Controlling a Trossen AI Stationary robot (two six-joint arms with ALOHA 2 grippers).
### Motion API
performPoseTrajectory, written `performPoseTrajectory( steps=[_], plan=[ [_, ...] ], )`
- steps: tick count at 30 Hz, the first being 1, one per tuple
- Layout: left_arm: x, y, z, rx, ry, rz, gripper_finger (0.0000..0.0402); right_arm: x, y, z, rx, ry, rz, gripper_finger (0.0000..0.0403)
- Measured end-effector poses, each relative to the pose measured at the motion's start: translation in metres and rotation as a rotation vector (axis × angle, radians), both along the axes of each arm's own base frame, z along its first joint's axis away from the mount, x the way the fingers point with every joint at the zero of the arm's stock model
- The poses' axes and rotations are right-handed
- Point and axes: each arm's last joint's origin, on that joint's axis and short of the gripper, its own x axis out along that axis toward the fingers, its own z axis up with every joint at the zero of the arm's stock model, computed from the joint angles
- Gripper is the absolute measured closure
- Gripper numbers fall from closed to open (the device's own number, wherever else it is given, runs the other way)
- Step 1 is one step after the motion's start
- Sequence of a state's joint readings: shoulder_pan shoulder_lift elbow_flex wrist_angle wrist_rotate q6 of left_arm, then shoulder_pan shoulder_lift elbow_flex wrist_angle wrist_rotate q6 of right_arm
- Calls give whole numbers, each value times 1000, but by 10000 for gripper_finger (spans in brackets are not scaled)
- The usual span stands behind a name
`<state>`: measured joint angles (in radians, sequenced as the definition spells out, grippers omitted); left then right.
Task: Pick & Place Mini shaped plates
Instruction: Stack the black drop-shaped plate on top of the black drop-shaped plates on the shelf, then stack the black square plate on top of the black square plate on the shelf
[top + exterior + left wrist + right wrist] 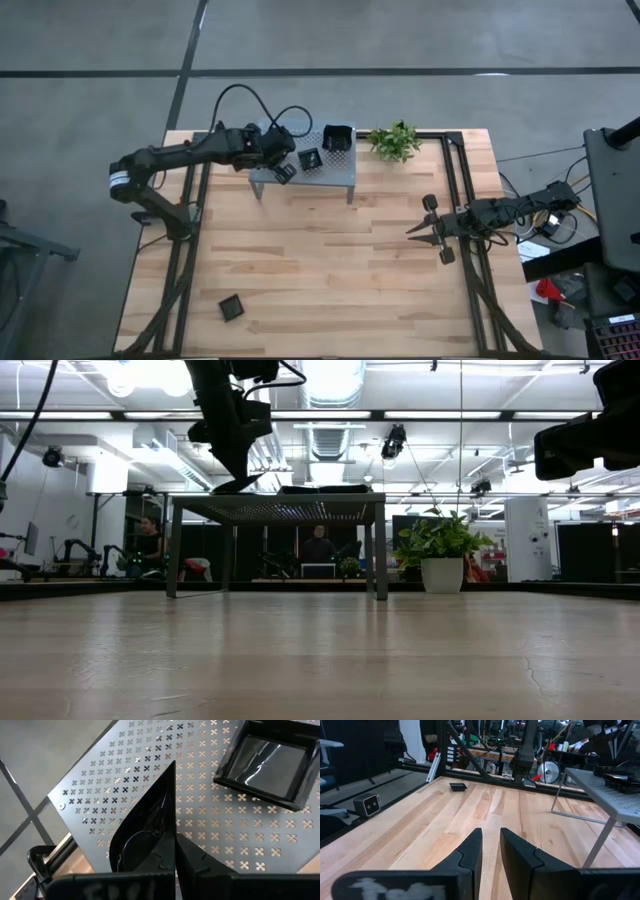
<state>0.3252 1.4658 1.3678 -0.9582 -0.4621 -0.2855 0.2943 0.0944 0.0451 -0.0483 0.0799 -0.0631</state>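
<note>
Left gripper point(283, 168) clamps a tilted black plate point(150, 827) at the perforated shelf point(340, 172) edge; right gripper point(432, 228) — slightly parted, empty — hovers over bare surface point(330, 270).

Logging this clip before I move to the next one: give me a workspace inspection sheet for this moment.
Surface: light wooden table, mostly bare.
Job's things: one black plate pinched on edge in the left gripper, over the shelf's corner; two more plates lie on the shelf; one small plate lies on the table near the front left corner.
Clutter: grey perforated shelf at the back; small green plant beside it.
Grippers: left shut on the plate; right gripper waits above the table's right side, fingers slightly apart, holding nothing.
Cables: black loops behind the left arm; wiring by the right arm's base.
Surroundings: a workshop with people seated far behind.
</note>
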Motion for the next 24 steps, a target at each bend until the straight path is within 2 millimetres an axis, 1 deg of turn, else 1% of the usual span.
performPoseTrajectory(
  steps=[5,12,16,20,24],
  plan=[
    [6,2,-8,-16,24,-2,394,0,0,0,0,0,0,339],
    [7,3,-8,-15,20,1,344,0,0,0,0,0,-1,339],
    [7,0,-5,-33,3,-11,323,0,0,0,0,0,0,339],
    [2,-13,-2,-141,-35,-30,318,0,0,0,0,0,0,339],
    [1,-39,-1,-210,-6,-143,321,0,0,0,0,0,0,339]
  ],
)
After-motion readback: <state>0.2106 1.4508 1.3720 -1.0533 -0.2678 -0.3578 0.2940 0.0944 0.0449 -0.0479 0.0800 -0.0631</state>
